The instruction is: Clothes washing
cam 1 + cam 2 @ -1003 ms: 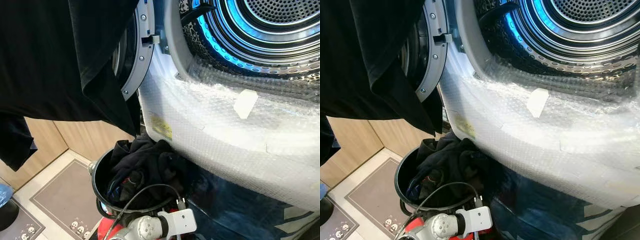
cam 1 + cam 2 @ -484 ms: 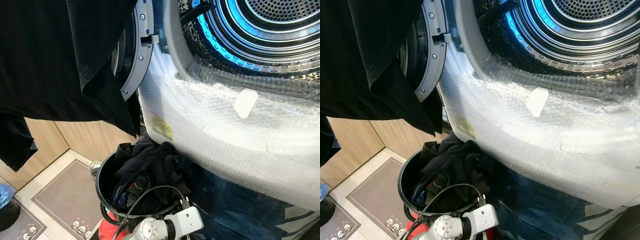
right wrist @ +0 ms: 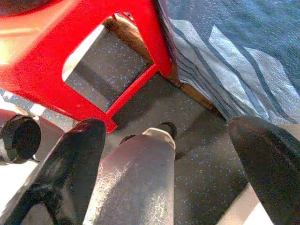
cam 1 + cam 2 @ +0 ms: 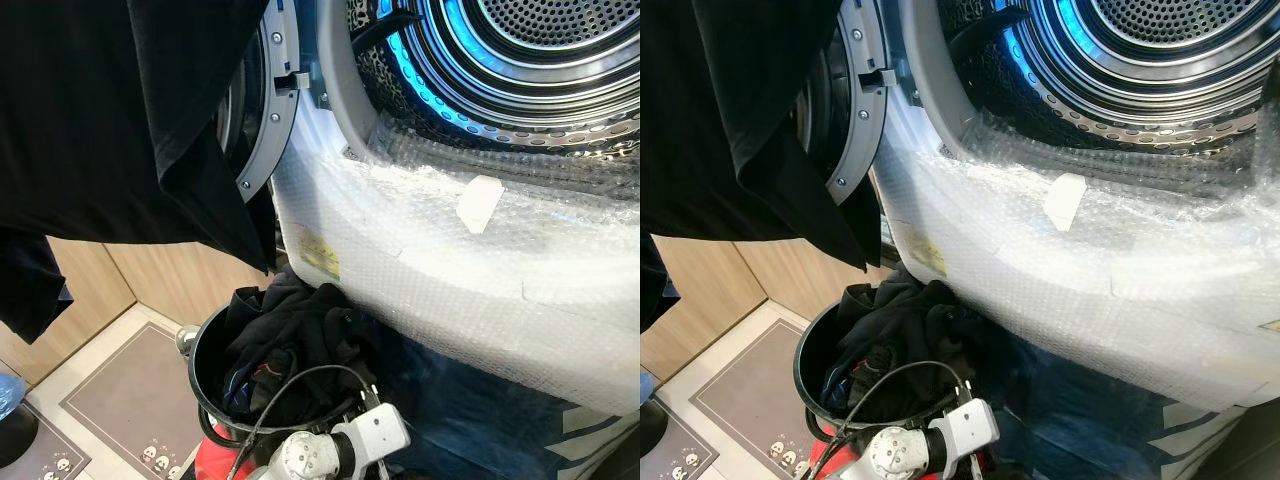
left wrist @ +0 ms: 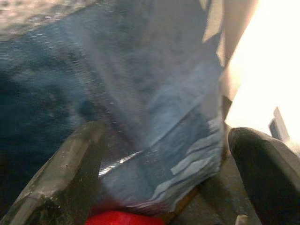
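- One washing machine (image 4: 420, 270) dead ahead, its front wrapped in bubble wrap (image 4: 480, 280), with one white tape patch (image 4: 478, 203) stuck near the opening.
- One drum (image 4: 520, 60), perforated steel, glowing blue around the rim, and one door (image 4: 262, 110) swung open on the robot's left.
- One black garment (image 4: 110, 120) hangs across the upper left, draped in front of that door.
- Down low, one round black basket (image 4: 205, 350), heaped with dark clothes (image 4: 290, 330); it sits just beside the machine's front.
- The floor is pale tile with two grey mats (image 4: 140, 400); wood panelling (image 4: 90, 290) runs behind it.
- Left claw (image 5: 164, 173): released, fingers spread wide, facing blue patterned film on the machine.
- Right claw (image 3: 168, 173): released too, fingers well apart, above dark speckled floor beside one red stool (image 3: 70, 56).
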Motion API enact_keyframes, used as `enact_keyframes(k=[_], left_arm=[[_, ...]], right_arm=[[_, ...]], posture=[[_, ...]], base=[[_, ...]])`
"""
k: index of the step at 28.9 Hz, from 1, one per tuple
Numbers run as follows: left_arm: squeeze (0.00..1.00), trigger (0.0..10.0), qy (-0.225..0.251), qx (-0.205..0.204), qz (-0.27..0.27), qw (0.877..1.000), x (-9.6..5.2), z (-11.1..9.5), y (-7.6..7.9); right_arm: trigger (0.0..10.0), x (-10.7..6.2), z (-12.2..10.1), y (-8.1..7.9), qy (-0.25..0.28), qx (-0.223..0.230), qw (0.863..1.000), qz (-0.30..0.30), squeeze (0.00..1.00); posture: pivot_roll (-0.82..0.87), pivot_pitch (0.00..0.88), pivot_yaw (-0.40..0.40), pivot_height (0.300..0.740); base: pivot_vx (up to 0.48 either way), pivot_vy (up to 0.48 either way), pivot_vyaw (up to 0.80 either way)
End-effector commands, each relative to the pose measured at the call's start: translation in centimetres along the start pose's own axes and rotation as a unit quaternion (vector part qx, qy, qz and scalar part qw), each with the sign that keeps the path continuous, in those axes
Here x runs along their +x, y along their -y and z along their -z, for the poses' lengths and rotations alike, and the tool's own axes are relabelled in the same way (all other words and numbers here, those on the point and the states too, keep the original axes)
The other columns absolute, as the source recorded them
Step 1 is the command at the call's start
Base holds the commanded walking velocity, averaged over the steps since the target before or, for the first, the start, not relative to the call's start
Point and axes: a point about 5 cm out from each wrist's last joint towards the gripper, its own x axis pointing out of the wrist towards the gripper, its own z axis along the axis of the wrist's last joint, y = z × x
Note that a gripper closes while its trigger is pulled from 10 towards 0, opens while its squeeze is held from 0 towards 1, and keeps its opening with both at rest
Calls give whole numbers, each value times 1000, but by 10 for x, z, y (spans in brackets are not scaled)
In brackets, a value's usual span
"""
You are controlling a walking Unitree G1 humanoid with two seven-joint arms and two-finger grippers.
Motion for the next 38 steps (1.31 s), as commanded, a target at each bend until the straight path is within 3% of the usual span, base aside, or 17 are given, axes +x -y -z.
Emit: enact_keyframes(k=[1,4,10,17,24,31,34,38], left_arm=[[0,10000,0,-2,-48,999,-5,0,-15],[0,10000,-5,-8,-92,996,-11,3,-27],[0,10000,-14,-14,-107,994,-16,8,-30],[0,10000,0,-21,-38,999,-8,3,-15],[0,10000,13,42,16,999,-7,-5,-7],[0,10000,41,115,0,993,-6,-21,-16],[0,10000,73,132,-63,987,-7,-38,-28],[0,10000,76,128,-99,984,-8,-41,-35]], right_arm=[[10000,1,-2,-1,3,3,1000,-2,0],[10000,1,-3,-1,4,1,1000,-2,0],[10000,1,-3,-1,4,0,1000,-2,0],[10000,1,-4,-1,4,0,1000,-3,0],[10000,2,-3,-3,6,5,1000,-1,0],[10000,1,0,-4,1,4,1000,-4,0],[10000,1,0,-4,0,1,1000,-5,0],[10000,1,0,-4,1,0,1000,-6,0]], posture=[[-51,0,71,740],[-47,0,69,740],[-44,0,70,740],[-42,0,71,740],[-53,0,81,740],[-45,0,78,740],[-44,0,77,740],[-44,0,77,740]], base=[[0,0,0],[0,0,0],[0,0,0],[0,0,0],[0,0,0],[0,0,0],[0,0,0],[0,0,0]])
